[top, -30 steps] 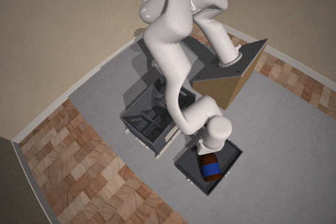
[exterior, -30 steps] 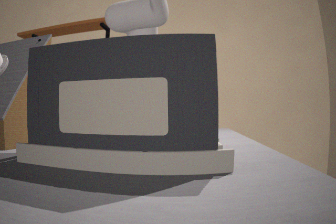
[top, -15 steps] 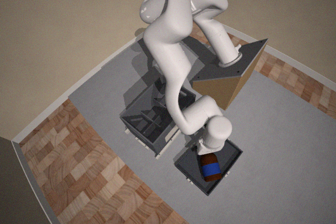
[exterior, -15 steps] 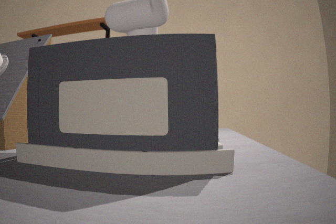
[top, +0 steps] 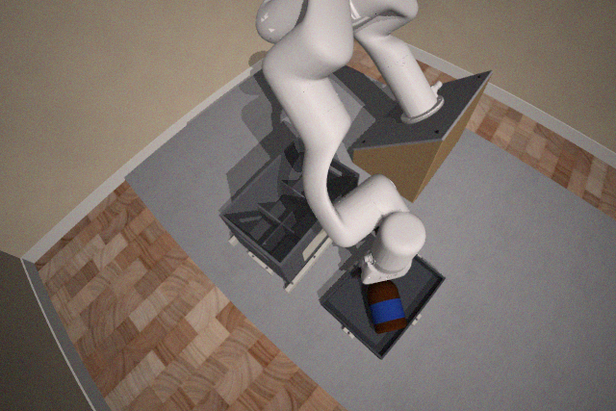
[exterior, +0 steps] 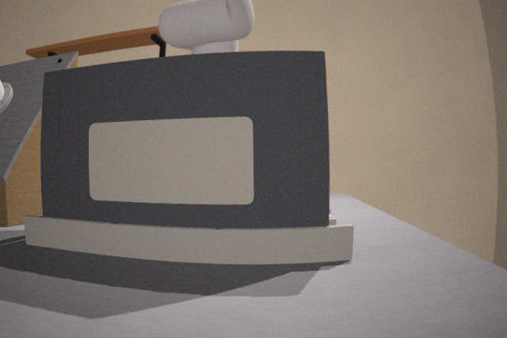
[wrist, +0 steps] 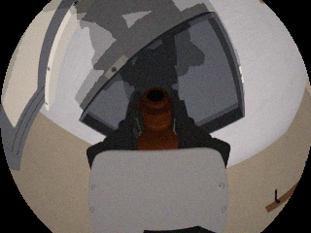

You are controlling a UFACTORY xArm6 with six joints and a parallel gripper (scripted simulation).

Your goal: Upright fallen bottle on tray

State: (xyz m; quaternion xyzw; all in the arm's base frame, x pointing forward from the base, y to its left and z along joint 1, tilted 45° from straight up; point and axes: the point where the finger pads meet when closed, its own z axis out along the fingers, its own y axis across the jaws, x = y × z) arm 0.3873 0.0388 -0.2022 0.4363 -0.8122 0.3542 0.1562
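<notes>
The brown bottle (top: pixel 387 308) (wrist: pixel 155 116) with a blue band lies tipped on its side over the dark tray (top: pixel 430 272) (wrist: pixel 217 65). Its base is at or just above the tray floor. My gripper (wrist: pixel 156 99) is shut on the bottle's neck from above; the wrist view shows the bottle's open mouth. In the top view the white wrist hides the fingers. The dark crate (top: pixel 248 235) (exterior: pixel 184 85) with inner dividers stands to the left of the tray. In the exterior view the crate's wall hides the tray and the bottle.
The arm's wooden pedestal (top: pixel 413 167) (exterior: pixel 20 187) with a grey top stands behind the crate and tray. The grey mat (top: pixel 497 257) (exterior: pixel 389 285) lies under everything, with wood floor (top: pixel 149 296) and walls around it.
</notes>
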